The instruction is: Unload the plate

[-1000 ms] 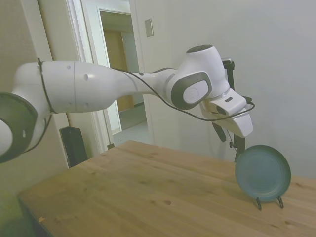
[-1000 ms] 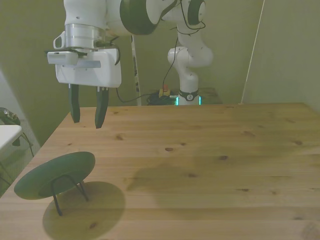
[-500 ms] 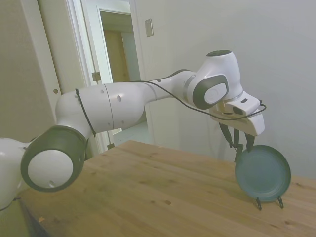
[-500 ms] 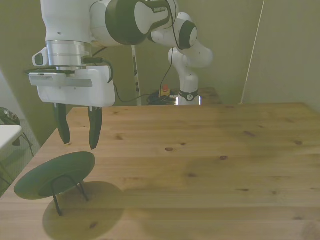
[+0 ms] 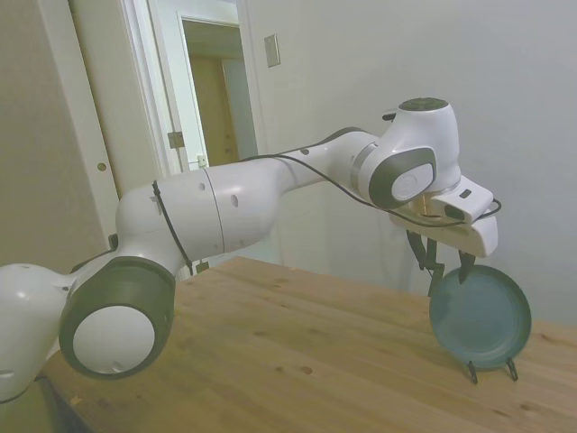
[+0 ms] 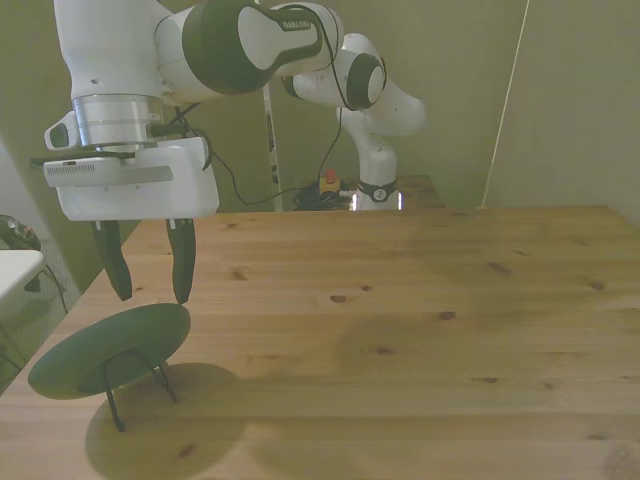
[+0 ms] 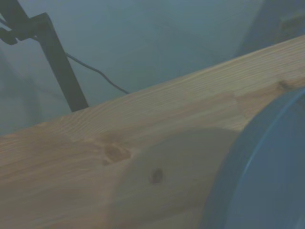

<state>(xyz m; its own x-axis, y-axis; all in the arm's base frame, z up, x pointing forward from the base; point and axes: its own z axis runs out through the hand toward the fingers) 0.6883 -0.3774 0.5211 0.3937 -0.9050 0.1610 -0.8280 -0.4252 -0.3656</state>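
The teal plate point(image 5: 480, 316) leans nearly upright on a thin black wire stand point(image 5: 491, 370) at the table's right end in the side view. In the front view the plate point(image 6: 105, 348) shows its back at the lower left, propped on the wire stand point(image 6: 135, 378). My gripper point(image 6: 148, 294) hangs open just above the plate's top rim, its two dark fingers pointing down and straddling the rim's upper edge. From the side, the gripper point(image 5: 444, 271) sits at the plate's upper left rim. The wrist view holds a blurred arc of the plate point(image 7: 267, 181) over the wood.
The wooden table point(image 6: 420, 330) stretches wide toward the front view's right. Its near edge point(image 6: 40, 390) lies close beside the plate stand. A wall point(image 5: 505, 108) stands behind the plate in the side view, and a doorway point(image 5: 216, 126) opens farther back.
The gripper has come down and moved toward the plate, from well above and behind it to just over the top rim. Its fingers stay open; the plate has not moved.
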